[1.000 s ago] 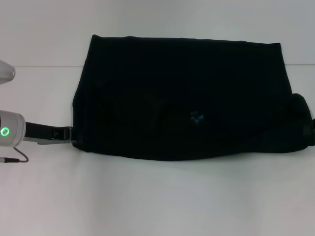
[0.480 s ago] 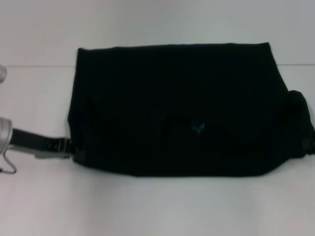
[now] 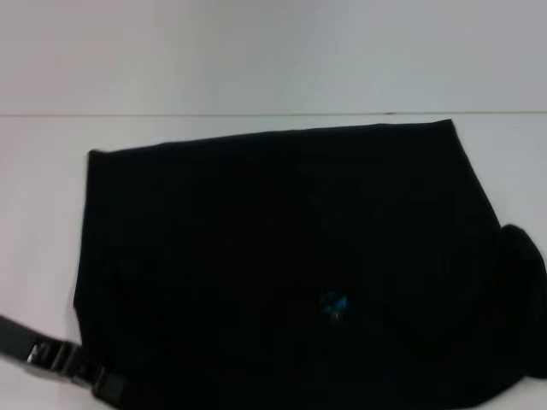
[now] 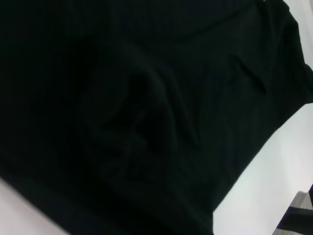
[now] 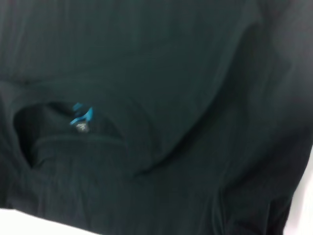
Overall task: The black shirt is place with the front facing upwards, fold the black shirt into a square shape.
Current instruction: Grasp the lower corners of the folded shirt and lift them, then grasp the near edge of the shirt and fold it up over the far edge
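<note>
The black shirt [image 3: 282, 256] lies folded into a wide band on the white table [image 3: 38, 256], its far edge slanting. Its small blue neck label [image 3: 333, 305] shows near the front, and again inside the collar opening in the right wrist view [image 5: 80, 115]. My left gripper [image 3: 107, 386] is at the shirt's near left corner, shut on the cloth. At the shirt's right end sits a dark bulge of bunched fabric, with my right gripper outside the head view and holding the shirt. Black cloth [image 4: 146, 122] fills the left wrist view.
The table's far edge [image 3: 256, 114] meets a pale wall behind the shirt. Bare white tabletop lies to the left of the shirt and beyond it. A grey striped part [image 4: 299, 215] shows at one corner of the left wrist view.
The shirt has slid toward me and to the left, its left end farther than the right, so it now lies askew. My left arm has drawn back toward me with the corner.
</note>
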You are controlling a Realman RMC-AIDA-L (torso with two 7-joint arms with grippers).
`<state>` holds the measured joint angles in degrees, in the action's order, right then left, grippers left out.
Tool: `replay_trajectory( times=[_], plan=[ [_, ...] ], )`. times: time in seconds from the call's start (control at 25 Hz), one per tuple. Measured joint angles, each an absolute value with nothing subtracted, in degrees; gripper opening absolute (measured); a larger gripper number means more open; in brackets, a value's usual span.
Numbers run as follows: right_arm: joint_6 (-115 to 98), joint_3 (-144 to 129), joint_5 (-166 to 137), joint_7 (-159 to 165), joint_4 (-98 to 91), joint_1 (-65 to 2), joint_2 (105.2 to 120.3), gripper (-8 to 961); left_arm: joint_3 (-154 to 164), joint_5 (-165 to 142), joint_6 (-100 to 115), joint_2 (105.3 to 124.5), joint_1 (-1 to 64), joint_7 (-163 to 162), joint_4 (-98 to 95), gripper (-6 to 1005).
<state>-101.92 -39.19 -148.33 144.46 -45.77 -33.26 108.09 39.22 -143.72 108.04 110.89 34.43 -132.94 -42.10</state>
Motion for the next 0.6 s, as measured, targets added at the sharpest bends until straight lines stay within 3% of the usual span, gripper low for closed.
replay_trajectory(
  times=[0.2,0.44,0.6],
  plan=[
    [-104.94,-38.14,-148.22,143.21,-46.28,-32.1,108.32,95,37.6,-146.32,107.56,110.7,34.77,-133.14,-42.69,7],
    [-108.36,-37.33,-148.33,143.03,-49.73,-29.95,110.08,96,38.88,-147.67,106.26,110.64,35.49,-133.26,-41.29,7],
    [-108.13,-34.85,-148.05,142.99,-49.64,-30.34,110.2,96,37.55,-148.26,105.23,110.5,35.69,-133.26,-41.49,8]
  ],
)
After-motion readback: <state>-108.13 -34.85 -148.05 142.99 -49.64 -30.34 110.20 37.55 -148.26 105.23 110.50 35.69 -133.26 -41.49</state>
